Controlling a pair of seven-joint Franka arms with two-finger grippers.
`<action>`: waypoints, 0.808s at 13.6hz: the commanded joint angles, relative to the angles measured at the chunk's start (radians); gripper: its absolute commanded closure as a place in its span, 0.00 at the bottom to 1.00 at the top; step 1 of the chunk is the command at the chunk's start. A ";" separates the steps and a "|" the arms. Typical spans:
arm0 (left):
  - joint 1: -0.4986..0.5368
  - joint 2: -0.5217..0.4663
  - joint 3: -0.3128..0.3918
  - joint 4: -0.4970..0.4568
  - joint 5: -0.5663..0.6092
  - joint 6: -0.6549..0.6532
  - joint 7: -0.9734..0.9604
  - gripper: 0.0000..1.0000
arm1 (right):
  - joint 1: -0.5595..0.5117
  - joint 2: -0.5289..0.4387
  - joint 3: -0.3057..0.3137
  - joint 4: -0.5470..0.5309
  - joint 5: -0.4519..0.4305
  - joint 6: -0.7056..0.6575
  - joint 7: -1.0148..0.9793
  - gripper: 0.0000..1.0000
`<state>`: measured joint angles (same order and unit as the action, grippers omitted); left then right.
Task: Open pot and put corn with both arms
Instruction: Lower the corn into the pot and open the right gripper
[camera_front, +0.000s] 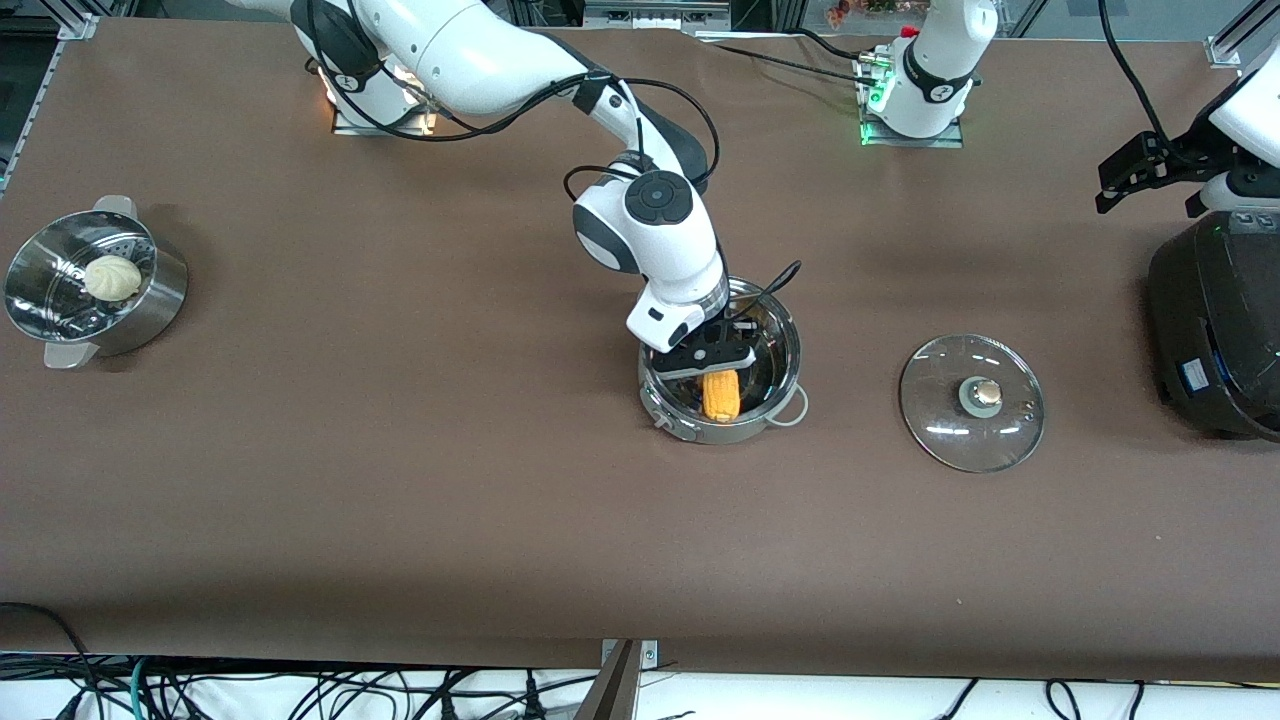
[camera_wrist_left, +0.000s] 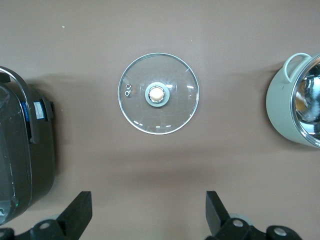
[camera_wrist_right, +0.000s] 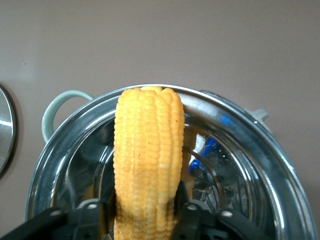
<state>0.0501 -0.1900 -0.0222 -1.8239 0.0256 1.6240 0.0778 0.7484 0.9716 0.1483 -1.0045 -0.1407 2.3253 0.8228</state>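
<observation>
The right gripper (camera_front: 718, 368), its jaws opening around the corn cob (camera_front: 721, 394), releases it lengthwise inside the open stainless-steel pot (camera_front: 782, 390), cob pointing away from its fingers, while the left gripper (camera_wrist_left: 148, 216) waits wide open above the glass lid (camera_wrist_left: 158, 93).

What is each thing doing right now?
pot: open, corn inside
lid: off, flat on table
corn: in pot, leaning on rim, between right gripper fingers
left gripper: open, above lid
steamer pot: open, bun inside
black cooker: closed

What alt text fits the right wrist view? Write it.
A yellow corn cob stands between the right gripper fingers, inside an open steel pot on a brown table. The glass lid's edge shows beside the pot.
</observation>
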 joint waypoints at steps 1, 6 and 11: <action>-0.006 0.015 -0.004 0.035 0.025 -0.029 -0.013 0.00 | 0.019 0.015 -0.009 0.038 -0.020 -0.023 0.022 0.00; -0.004 0.015 -0.031 0.035 0.037 -0.030 -0.015 0.00 | 0.036 0.001 -0.035 0.038 -0.022 -0.064 0.019 0.00; -0.004 0.015 -0.035 0.037 0.037 -0.035 -0.015 0.00 | 0.017 -0.092 -0.118 0.038 -0.010 -0.174 -0.001 0.00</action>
<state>0.0498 -0.1898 -0.0519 -1.8230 0.0305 1.6203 0.0771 0.7712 0.9353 0.0503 -0.9620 -0.1416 2.2217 0.8224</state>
